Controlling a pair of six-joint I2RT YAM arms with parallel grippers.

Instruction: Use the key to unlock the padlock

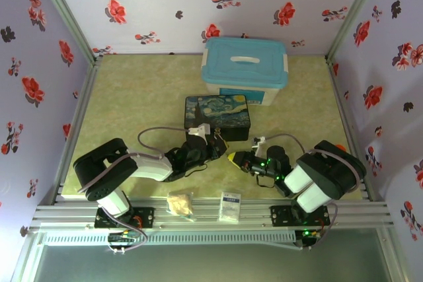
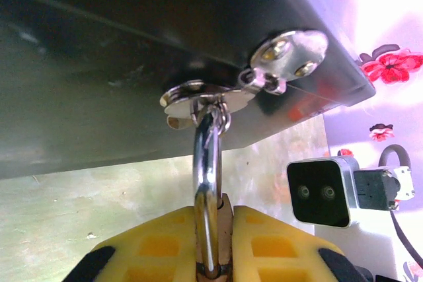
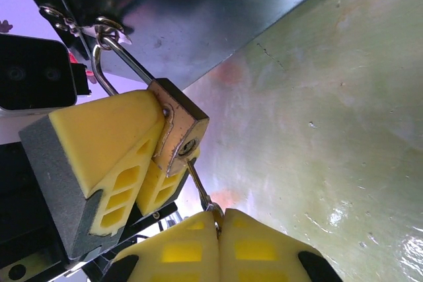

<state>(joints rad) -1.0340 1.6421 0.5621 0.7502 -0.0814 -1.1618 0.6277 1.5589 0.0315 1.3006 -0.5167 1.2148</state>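
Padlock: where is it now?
Right wrist view, upper left: the padlock hangs from the box's clasp, pinched by the left gripper, the key's tip just outside its keyhole.

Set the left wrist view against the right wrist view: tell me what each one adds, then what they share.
Left wrist view: the round screwed plate of the clasp on the box, and the left gripper seen from behind, clamped on the padlock. Right wrist view: the padlock's keyhole end, and just outside it the key, pinched by the shut right gripper. Both: the silver shackle hooked through the clasp, the dark box, the green table.
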